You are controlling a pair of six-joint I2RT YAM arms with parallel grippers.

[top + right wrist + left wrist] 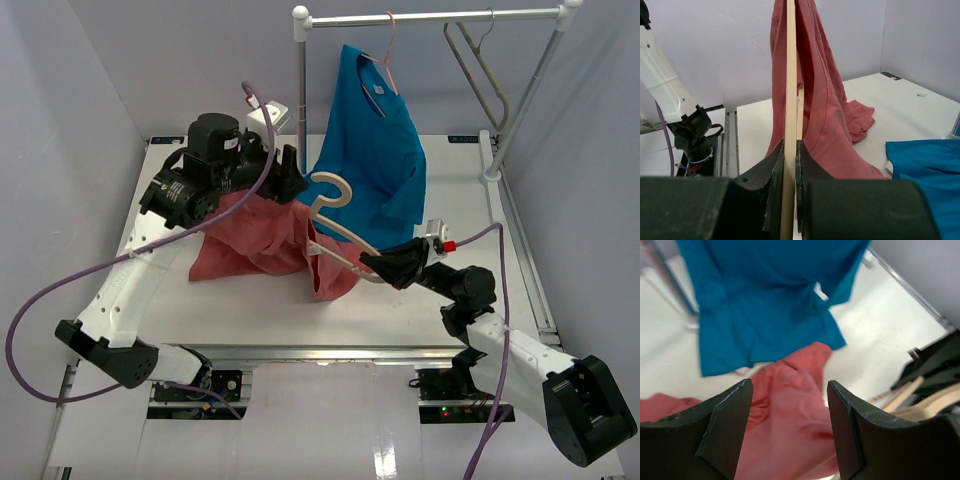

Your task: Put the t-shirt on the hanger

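Our right gripper [380, 266] is clamped on one arm of the hanger [342, 232]. The wood is stiff and light and should not flex, so we judge that hold sound. The t-shirt [250, 245] is draped against the hanger's other arm, the rest slumped on the table [250, 312]. It is soft, limp and light, and we would pinch it at the collar or shoulder seam. Our left gripper [288, 178] sits at its top edge, fingers apart.

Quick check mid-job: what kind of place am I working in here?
Probably a lab test cell rather than a home: a white table boxed in by plain grey walls, with a clothes rail standing at its far edge and a blue t-shirt hanging from it.
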